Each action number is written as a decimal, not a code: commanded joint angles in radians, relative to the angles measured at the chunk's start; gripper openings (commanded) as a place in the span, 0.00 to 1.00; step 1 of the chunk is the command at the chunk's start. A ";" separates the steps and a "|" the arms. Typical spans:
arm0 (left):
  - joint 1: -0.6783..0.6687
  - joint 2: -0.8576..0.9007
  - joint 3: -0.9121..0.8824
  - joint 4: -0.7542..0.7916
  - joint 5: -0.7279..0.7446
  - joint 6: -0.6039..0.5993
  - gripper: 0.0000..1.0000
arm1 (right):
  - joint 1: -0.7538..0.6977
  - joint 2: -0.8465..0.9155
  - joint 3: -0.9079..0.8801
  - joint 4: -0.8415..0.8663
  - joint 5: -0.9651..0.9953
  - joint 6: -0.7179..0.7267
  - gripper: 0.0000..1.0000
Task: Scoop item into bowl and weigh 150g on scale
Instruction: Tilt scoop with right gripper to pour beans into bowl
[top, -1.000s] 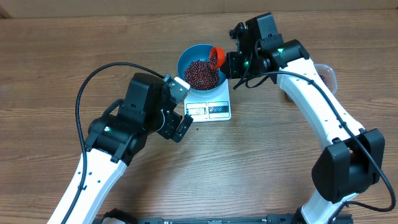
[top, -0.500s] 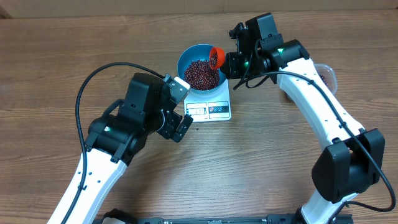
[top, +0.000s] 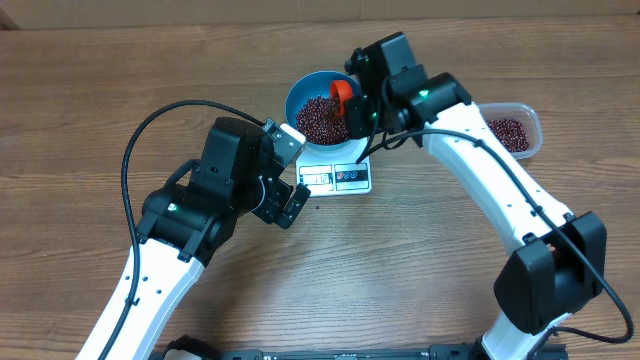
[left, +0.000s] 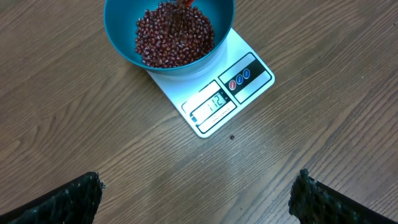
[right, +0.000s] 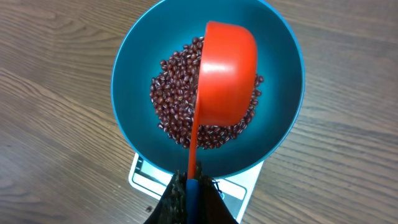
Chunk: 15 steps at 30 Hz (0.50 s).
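Observation:
The blue bowl (top: 292, 100) stands on the white scale (top: 340, 178) and holds a heap of dark red beans (top: 318, 120). My right gripper (top: 364, 108) is shut on the handle of a red scoop (top: 342, 92), whose cup hangs over the middle of the bowl. In the right wrist view the scoop (right: 227, 68) shows its rounded back above the beans (right: 171, 106), so its inside is hidden. My left gripper (left: 199, 199) stands open over bare table in front of the scale (left: 249, 74), nothing between its fingers (left: 68, 199).
A clear plastic tub (top: 510, 130) with more beans sits on the table to the right, behind my right arm. One stray bean (left: 232, 137) lies just in front of the scale. The scale's display (left: 211, 102) is lit.
My right arm has swung left, carrying the scoop from the bowl's right rim to over its middle and uncovering the tub. The left arm has not moved.

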 joint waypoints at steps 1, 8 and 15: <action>0.005 -0.009 0.023 0.004 0.018 0.015 1.00 | 0.030 -0.048 0.034 0.005 0.107 -0.042 0.04; 0.005 -0.009 0.023 0.004 0.018 0.015 1.00 | 0.031 -0.048 0.034 -0.004 0.107 -0.042 0.04; 0.005 -0.009 0.023 0.004 0.018 0.015 1.00 | 0.031 -0.048 0.034 -0.013 0.107 -0.042 0.04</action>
